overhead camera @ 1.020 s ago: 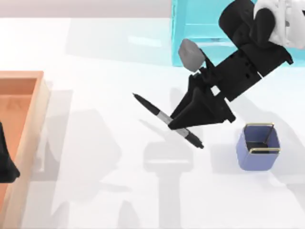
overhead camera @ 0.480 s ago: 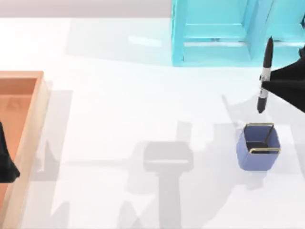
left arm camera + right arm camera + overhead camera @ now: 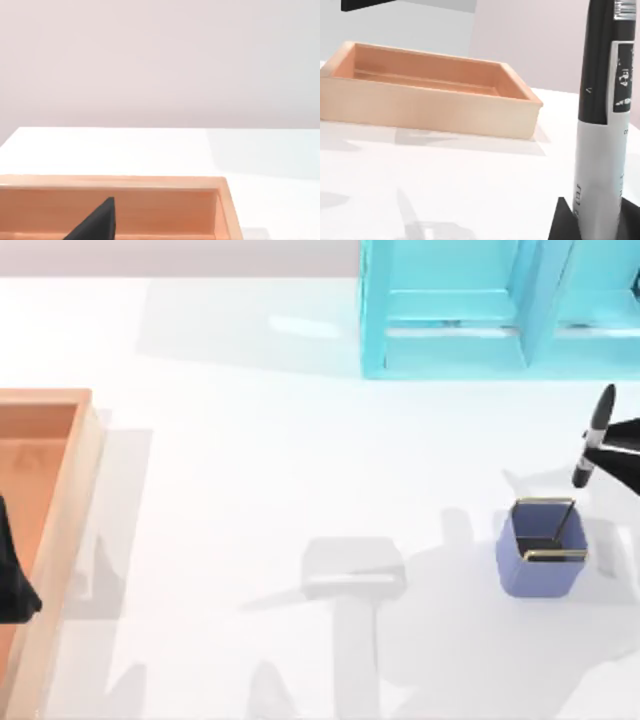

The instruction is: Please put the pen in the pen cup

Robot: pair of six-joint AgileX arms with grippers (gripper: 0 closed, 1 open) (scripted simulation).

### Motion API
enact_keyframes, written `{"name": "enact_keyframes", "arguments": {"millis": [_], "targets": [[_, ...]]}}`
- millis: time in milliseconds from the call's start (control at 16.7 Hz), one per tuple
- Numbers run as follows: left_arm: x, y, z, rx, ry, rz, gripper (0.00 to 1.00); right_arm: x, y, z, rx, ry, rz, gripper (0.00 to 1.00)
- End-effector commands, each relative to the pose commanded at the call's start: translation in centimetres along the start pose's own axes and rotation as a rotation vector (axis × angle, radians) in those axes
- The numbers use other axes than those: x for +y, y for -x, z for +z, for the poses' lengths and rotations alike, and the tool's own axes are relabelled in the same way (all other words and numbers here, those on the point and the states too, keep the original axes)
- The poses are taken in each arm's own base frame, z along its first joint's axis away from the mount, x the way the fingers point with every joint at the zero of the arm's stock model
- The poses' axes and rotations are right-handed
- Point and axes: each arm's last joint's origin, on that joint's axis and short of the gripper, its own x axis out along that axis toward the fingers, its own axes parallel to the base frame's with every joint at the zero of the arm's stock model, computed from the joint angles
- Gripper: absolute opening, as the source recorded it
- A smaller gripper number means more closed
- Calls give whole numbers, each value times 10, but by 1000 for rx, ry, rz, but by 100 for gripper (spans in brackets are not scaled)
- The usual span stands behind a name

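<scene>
black fingers of the right gripper [image 3: 618, 436] are closed on the pen [image 3: 594, 436] at the table's right edge, and the pen is held nearly upright, lifted off the table. its lower tip is seen just above and slightly right of the pen cup [image 3: 541, 548], not inside it. in the right wrist view the pen [image 3: 605, 115] stands close up, with the wooden tray [image 3: 427, 95] behind. the left gripper [image 3: 12, 575] is parked over the wooden tray [image 3: 55, 450] at the left; whether it is open cannot be told. a turquoise shelf [image 3: 480, 310] is at the back.
</scene>
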Motion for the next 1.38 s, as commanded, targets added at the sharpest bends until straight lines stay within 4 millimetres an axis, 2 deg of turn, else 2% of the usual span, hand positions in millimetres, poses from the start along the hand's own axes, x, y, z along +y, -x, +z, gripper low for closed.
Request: {"name": "enact_keyframes", "arguments": {"millis": [60, 300, 660, 1020, 1380], "targets": [[0, 0, 0, 0, 0, 0, 100, -6, 0, -29, 133, 184, 28, 0], [0, 0, 0, 0, 0, 0, 100, -6, 0, -25, 102, 155, 24, 0], [0, 0, 0, 0, 0, 0, 100, 0, -3, -7, 15, 12, 4, 0], [0, 0, 0, 0, 0, 0, 100, 0, -4, -2, 0, 0, 0, 0], [0, 0, 0, 0, 0, 0, 100, 0, -4, -2, 0, 0, 0, 45]]}}
